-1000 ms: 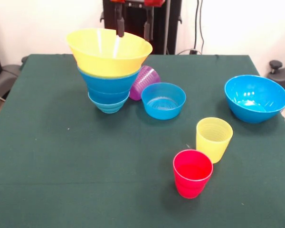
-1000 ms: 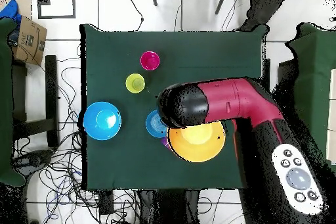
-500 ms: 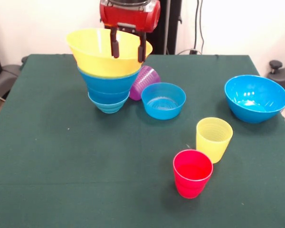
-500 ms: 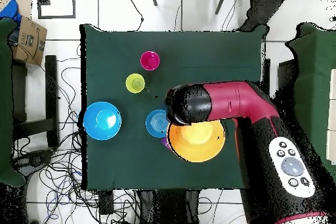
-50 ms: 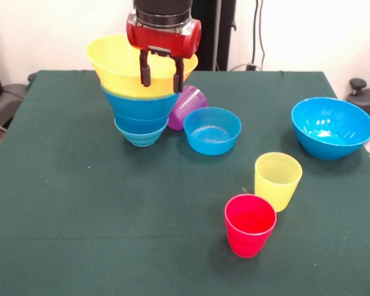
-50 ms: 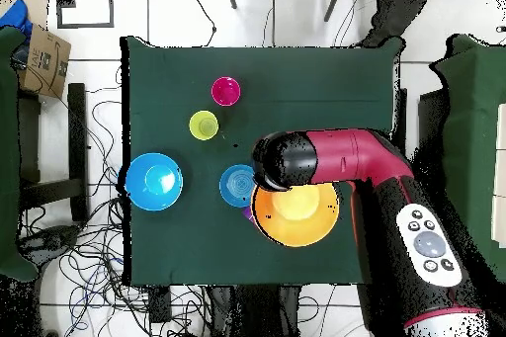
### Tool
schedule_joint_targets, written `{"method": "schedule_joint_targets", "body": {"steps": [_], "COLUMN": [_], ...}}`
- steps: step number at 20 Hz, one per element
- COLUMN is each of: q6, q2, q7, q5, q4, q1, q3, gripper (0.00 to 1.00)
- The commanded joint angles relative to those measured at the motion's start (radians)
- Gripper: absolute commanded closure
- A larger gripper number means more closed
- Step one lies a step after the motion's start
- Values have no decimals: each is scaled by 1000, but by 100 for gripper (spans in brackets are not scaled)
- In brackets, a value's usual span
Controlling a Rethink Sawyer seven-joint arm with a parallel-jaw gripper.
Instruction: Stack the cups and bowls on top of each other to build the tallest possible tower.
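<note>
Green cloth covers the desk (image 5: 80,234) from edge to edge, with a pale wall and dark stands behind it at the top of the front view and loose cables on the tiled floor all round it in the overhead view. Half a second ago my gripper (image 5: 161,77) hung a little higher; it has come down slightly and now sits in front of the rim of the big yellow bowl (image 5: 114,61) at upper left of the frame, jaws parted and holding nothing. That yellow bowl crowns the tower (image 5: 140,117), which stands unchanged, blue bowls nested beneath it. I judge this descent as the start of a reach for the next piece, most likely the purple cup (image 5: 188,105) lying on its side just right of the tower, or the small blue bowl (image 5: 212,130) beside it. Nothing else has shifted: the large blue bowl (image 5: 332,127) sits at the right edge, and the yellow cup (image 5: 277,180) and red cup (image 5: 250,224) stand upright close together at lower right, all yet to be stacked.
</note>
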Motion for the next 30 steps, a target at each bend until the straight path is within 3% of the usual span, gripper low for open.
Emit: {"method": "schedule_joint_targets", "body": {"steps": [1,9,25,30], "q6": [-44,-36,-86,-76], "q2": [13,-2,62,67], "q7": [147,158,222,199], "q5": [15,63,169,200], "q4": [-34,-29,-84,-101], "q1": [54,89,217,238], "q3": [-72,-96,-164,-185], "gripper": [0,0,0,0]}}
